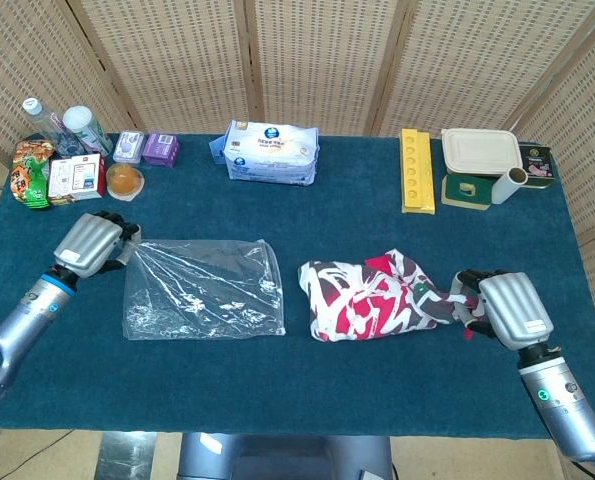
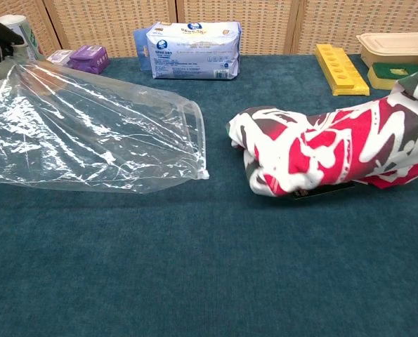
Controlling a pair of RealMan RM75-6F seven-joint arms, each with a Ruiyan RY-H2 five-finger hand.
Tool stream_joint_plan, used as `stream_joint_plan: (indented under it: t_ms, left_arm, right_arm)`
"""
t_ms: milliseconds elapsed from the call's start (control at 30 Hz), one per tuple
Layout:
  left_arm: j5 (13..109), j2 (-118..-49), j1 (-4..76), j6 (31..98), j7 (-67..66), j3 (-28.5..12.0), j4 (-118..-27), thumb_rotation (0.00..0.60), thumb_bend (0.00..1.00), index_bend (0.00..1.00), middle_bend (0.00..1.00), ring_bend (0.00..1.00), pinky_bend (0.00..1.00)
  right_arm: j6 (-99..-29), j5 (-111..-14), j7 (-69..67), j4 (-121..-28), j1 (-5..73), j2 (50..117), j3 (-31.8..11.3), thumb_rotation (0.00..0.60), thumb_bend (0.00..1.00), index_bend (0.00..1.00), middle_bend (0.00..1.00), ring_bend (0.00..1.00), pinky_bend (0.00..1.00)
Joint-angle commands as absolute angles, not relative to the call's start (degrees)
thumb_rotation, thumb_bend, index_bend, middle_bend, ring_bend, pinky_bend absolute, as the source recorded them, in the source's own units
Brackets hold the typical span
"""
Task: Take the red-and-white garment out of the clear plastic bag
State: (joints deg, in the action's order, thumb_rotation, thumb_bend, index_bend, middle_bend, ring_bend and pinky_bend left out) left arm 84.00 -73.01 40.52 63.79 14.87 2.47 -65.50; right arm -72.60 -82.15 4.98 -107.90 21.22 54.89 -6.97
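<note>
silver arms, blue wrist ring, grey ribbed hands, dark fingers (image 1: 466, 281).

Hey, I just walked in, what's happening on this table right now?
A two-armed robot is separating a garment from its bag. Its left hand holds one corner of the clear plastic bag, which lies flat and empty on the blue table. Its right hand grips the end of the red-and-white garment, which is held bunched above the table to the right of the bag, fully outside it and not touching it. The removal looks done.
</note>
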Motion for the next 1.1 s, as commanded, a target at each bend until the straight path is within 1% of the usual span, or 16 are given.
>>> stream_joint_plan:
  t_ms: [33,67,133,167,200,233,267,300,333,367,433,500,600,633,867,1100]
  left_arm:
    - [83.1,-72.3,39.2,63.9,14.6,2.1,-65.3,0.600,0.57,0.84,0.60,0.44,0.40]
    - [82.3,-72.1,38.6,63.5,15.0,2.1,-65.2,0.600,0.56,0.84,0.60,0.44,0.40]
    - [82.1,-71.8,38.1,62.6,15.3,2.1,-65.5,0.600,0.50,0.82,0.60,0.43,0.40]
    - [81.7,-71.3,38.1,61.3,15.5,2.3,-66.4,0.600,0.39,0.72,0.55,0.39,0.39]
    - [81.5,-70.9,38.1,60.3,15.5,2.4,-67.1,0.600,0.27,0.56,0.45,0.30,0.35]
    - [81.1,-70.1,38.2,58.9,15.3,2.5,-68.4,0.600,0.19,0.41,0.37,0.23,0.32]
    - [80.8,-69.5,38.3,58.1,14.9,2.6,-69.3,0.600,0.10,0.21,0.24,0.12,0.25]
    - [80.1,-68.7,38.3,57.0,14.6,2.5,-71.0,0.600,0.05,0.08,0.16,0.05,0.18]
    - [79.1,-67.6,38.1,56.5,13.8,2.1,-73.2,0.600,0.03,0.03,0.12,0.02,0.14]
    - [78.5,-67.0,37.8,56.5,13.2,1.8,-74.4,0.598,0.02,0.00,0.08,0.00,0.10]
    - [77.2,-65.9,37.0,56.9,11.4,1.2,-76.5,0.546,0.00,0.00,0.06,0.00,0.07]
    - [76.0,-64.8,36.2,57.3,10.0,0.8,-78.4,0.463,0.00,0.00,0.05,0.00,0.07]
    - [74.2,-63.0,34.7,58.0,6.0,0.8,-80.8,0.423,0.00,0.00,0.05,0.00,0.07]
    - [73.7,-62.7,34.2,58.4,5.3,0.7,-81.7,0.411,0.00,0.00,0.05,0.00,0.07]
    - [71.4,-59.5,28.6,64.0,4.7,0.4,-87.7,0.396,0.01,0.00,0.05,0.00,0.07]
    - [72.1,-56.7,21.8,71.4,5.7,1.7,-91.8,0.395,0.01,0.00,0.05,0.00,0.07]
  right_arm:
    - [-72.7,-81.5,4.1,-106.9,20.7,54.5,-7.0,0.600,0.48,0.73,0.56,0.66,0.60]
    - [-72.8,-81.4,3.6,-106.7,20.3,54.5,-6.8,0.600,0.48,0.73,0.56,0.66,0.60]
    - [-72.9,-82.0,2.8,-106.3,20.0,54.6,-6.4,0.600,0.46,0.72,0.55,0.65,0.60]
    - [-72.8,-82.5,2.4,-106.0,19.9,54.7,-6.2,0.600,0.44,0.68,0.53,0.63,0.59]
    - [-72.7,-82.8,2.3,-105.8,19.9,54.7,-6.1,0.600,0.40,0.62,0.49,0.60,0.57]
    - [-72.5,-83.2,2.2,-105.6,20.0,54.7,-5.9,0.600,0.37,0.57,0.46,0.57,0.56]
    - [-72.4,-83.4,2.2,-105.4,20.0,54.7,-5.8,0.600,0.32,0.48,0.41,0.52,0.53]
    - [-72.0,-83.8,2.2,-105.1,20.1,54.8,-5.5,0.600,0.27,0.40,0.36,0.47,0.50]
    - [-72.0,-84.2,2.3,-104.8,20.1,54.9,-5.4,0.600,0.24,0.35,0.33,0.45,0.48]
    - [-72.0,-84.4,2.3,-104.6,20.1,55.0,-5.4,0.599,0.20,0.29,0.30,0.41,0.45]
    - [-72.6,-85.0,2.1,-104.4,19.9,55.1,-5.4,0.573,0.16,0.22,0.26,0.37,0.41]
    - [-72.8,-85.3,2.0,-104.4,19.7,54.9,-5.4,0.516,0.12,0.14,0.23,0.32,0.36]
    - [-73.0,-85.8,2.0,-104.4,19.5,54.4,-5.3,0.463,0.10,0.11,0.22,0.29,0.32]
    - [-73.1,-85.9,2.0,-104.5,19.5,54.3,-5.3,0.460,0.10,0.11,0.22,0.29,0.32]
    - [-73.6,-85.7,2.7,-104.0,19.0,54.2,-5.3,0.458,0.10,0.11,0.22,0.29,0.32]
    - [-74.4,-85.1,3.4,-102.7,18.1,55.1,-5.2,0.467,0.10,0.14,0.23,0.29,0.32]
